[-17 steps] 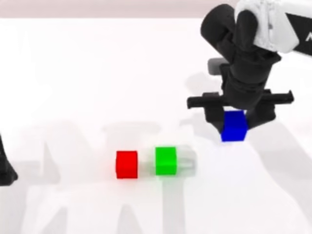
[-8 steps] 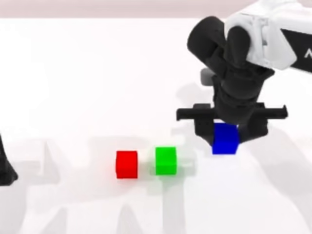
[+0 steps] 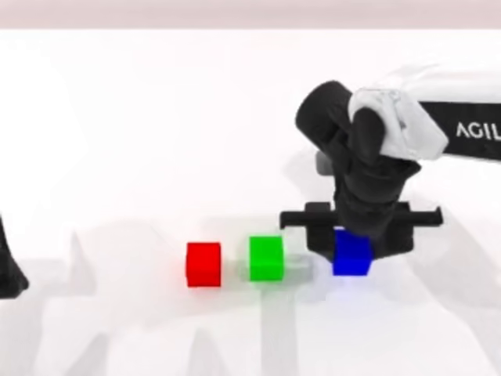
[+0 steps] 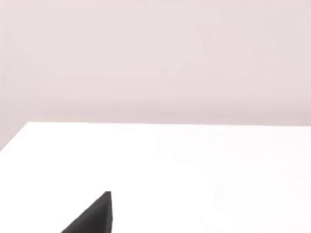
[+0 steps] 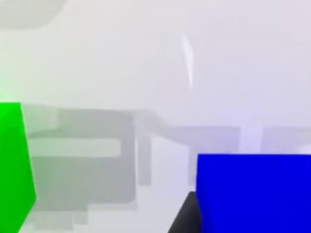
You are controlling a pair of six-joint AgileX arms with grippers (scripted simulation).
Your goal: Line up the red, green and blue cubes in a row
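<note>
**Three cubes, one row taking shape**

Three cubes are in play on the white table (image 3: 117, 157). Red cube (image 3: 203, 264) sits left of centre, green cube (image 3: 266, 258) just beside it on the right with a narrow gap between, both flat on the table. Over to the right of green comes the blue cube (image 3: 351, 254), roughly level with the other two, and it is pinched in the right end effector (image 3: 351, 249). The black fingers flank the blue cube on either side, pressed against it, with the arm's dark wrist and white casing reaching in from the table's right side. Whether blue is touching the table or held just above it, I cannot tell. The gap from green to blue is wider than the one between red and green.

From the right wrist, blue (image 5: 252, 191) fills the near corner with a dark finger edge beside it, and green (image 5: 14, 167) shows at the left edge, open table between them.

Left arm is parked at the table's left edge, only a dark sliver in the top view; its end effector's state I cannot tell.
</note>
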